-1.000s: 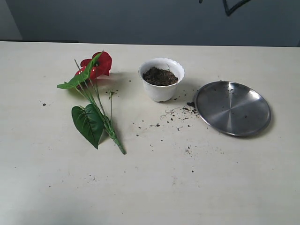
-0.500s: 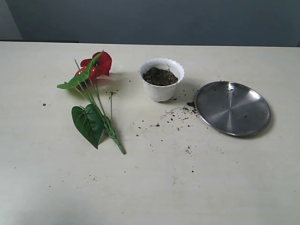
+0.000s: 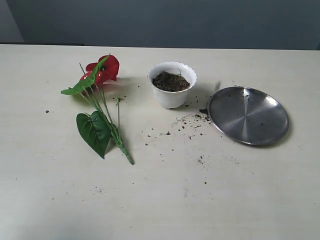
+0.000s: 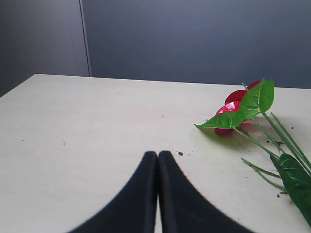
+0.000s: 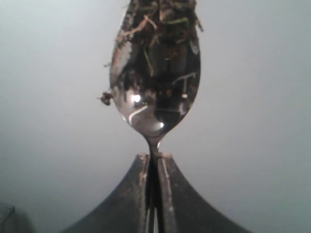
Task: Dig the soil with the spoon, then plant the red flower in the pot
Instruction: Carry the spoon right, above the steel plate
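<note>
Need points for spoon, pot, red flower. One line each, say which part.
spoon (image 5: 156, 92): right wrist view, on the bowl, below the soil clinging to it.
pot (image 3: 172, 98): exterior view, on the white outer wall.
red flower (image 3: 109, 68): exterior view, on the red bloom.

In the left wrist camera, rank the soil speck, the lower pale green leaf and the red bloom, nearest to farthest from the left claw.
1. Soil speck: on the table, just beside the tips of the left claw.
2. Pale green leaf: farther out, in front of the bloom.
3. Red bloom: farthest, partly hidden behind the leaves.
</note>
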